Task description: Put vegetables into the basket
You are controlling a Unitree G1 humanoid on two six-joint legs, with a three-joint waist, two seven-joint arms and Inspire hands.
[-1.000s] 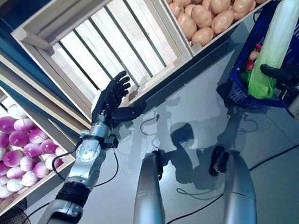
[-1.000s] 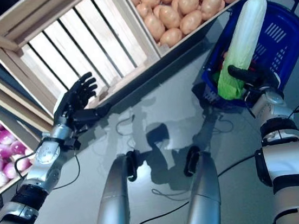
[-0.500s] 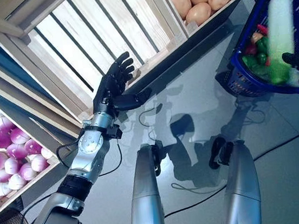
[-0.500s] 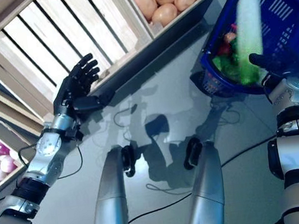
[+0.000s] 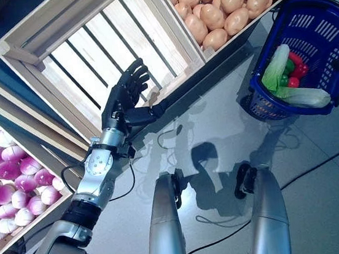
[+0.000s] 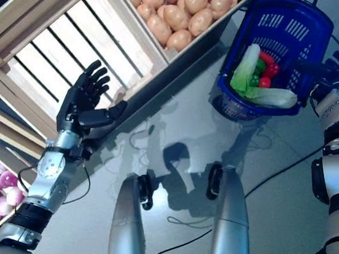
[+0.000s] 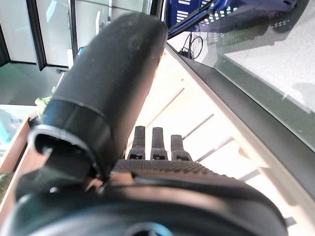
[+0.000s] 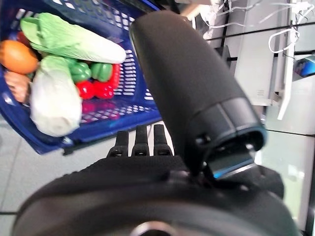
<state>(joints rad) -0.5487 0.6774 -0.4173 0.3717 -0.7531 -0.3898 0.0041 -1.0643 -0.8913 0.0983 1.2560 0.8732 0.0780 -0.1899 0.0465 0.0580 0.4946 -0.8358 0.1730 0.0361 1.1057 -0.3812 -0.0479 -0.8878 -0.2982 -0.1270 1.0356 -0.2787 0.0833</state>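
Dark right robot hand (image 6: pixel 336 70): fingers straight and relaxed, holding nothing, just beside the outer wall of the blue basket (image 6: pixel 304 14).
Left robot hand (image 5: pixel 126 101): spread wide and empty, raised in front of the empty slatted crate (image 5: pixel 95 52).
Basket contents: two pale green cabbages (image 8: pixel 74 42) lie inside, one along the floor of the basket, one leaning up its wall, with green peppers (image 8: pixel 91 71) and red peppers (image 8: pixel 96 88) between them; the right wrist view also shows an orange-brown round vegetable (image 8: pixel 17 55) at one end.
Basket position: on the grey floor (image 5: pixel 206 122), below the crate of potatoes (image 5: pixel 222 3).
Other stock: purple-and-white turnips (image 5: pixel 14 195) fill a crate at the robot's far left.
Key relation: potatoes lie forward and to the left of the right robot hand, just past the basket, but the left robot hand looks nearer them; turnips are nearer the left robot hand, back along its own forearm.
Judgement: this load looks delivered; the next pick probably calls for a fresh reach into a stocked crate.
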